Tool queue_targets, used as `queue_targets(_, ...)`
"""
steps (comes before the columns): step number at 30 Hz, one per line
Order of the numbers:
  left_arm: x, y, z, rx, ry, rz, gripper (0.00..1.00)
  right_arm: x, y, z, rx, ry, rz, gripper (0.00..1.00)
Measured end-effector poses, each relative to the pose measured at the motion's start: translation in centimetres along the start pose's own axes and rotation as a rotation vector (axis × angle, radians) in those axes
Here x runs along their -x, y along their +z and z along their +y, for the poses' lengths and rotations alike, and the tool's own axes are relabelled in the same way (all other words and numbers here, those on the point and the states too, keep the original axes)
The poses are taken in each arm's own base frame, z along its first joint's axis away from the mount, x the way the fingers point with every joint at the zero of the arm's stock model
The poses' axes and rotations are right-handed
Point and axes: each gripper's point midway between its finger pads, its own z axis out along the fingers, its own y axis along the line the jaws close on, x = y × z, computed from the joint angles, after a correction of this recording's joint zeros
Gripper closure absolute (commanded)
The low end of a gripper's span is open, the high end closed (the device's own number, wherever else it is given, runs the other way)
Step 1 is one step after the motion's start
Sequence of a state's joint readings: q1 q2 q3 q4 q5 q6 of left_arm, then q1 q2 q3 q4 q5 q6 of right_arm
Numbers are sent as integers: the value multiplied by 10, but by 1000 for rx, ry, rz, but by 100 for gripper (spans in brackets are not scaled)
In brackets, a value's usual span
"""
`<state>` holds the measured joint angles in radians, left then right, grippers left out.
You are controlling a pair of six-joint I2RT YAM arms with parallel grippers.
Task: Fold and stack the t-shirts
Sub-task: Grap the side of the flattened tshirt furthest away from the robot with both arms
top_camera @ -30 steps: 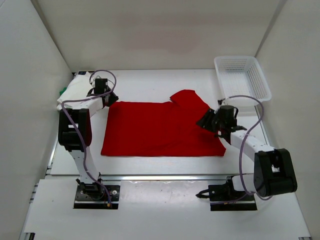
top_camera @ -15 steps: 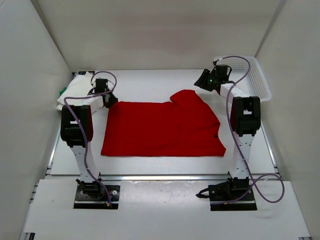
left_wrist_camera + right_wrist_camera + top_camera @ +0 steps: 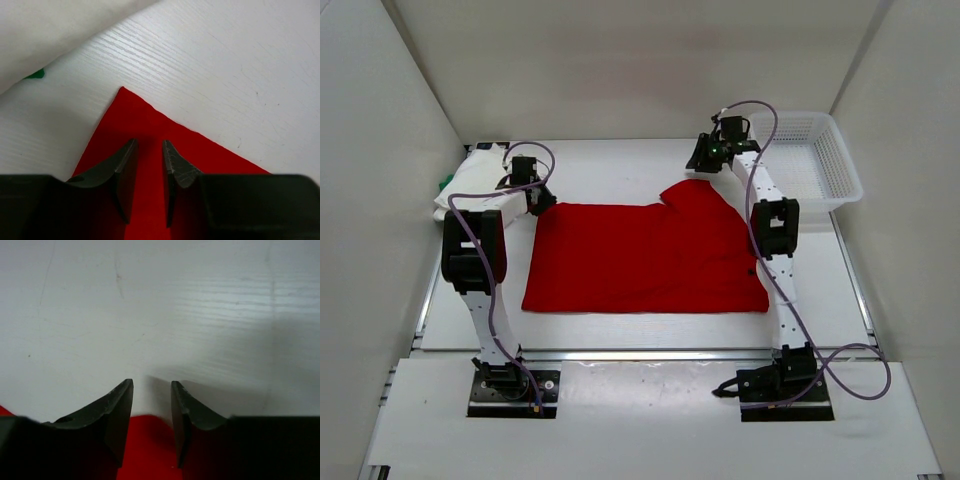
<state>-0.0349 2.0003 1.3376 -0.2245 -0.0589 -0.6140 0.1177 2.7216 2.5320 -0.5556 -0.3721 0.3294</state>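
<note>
The red t-shirt [image 3: 640, 260] lies flat on the table, one sleeve [image 3: 698, 200] folded in at its far right. My left gripper [image 3: 538, 200] sits over the shirt's far left corner [image 3: 145, 117]; its fingers [image 3: 125, 165] stand a little apart with flat red cloth showing in the gap. My right gripper [image 3: 701, 164] reaches over the sleeve's far edge [image 3: 147, 440], open, nothing between its fingers. The white t-shirt [image 3: 470, 185] lies bunched at the far left, with a bit of the green one [image 3: 445, 183] peeking from under it.
A white mesh basket [image 3: 840, 175] stands at the back right corner. White walls close in the table on three sides. The right arm stretches upright along the shirt's right edge [image 3: 775, 260].
The right arm has swung from the shirt's right edge out to the far side, now over the folded sleeve's top. The left gripper has stayed at its corner.
</note>
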Motion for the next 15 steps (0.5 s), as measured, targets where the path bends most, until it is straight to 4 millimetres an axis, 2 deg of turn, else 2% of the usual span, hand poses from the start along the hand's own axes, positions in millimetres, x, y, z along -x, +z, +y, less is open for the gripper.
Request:
queue_targets(2,0,0,0,0,0,0,63,-5,5,8,26,3,26,76)
queue_targets(6,0,0,0,-1,1,1,63,-20,2,10,15,19,90,65)
queue_targets(11,0,-1,-1,-6,2,0,63,-16,-13,-1,-85,-20,95,55)
queue_targets(15,2,-3,-4,-21,1,-7,63,-9,-31,-8,-159,-55,91,54)
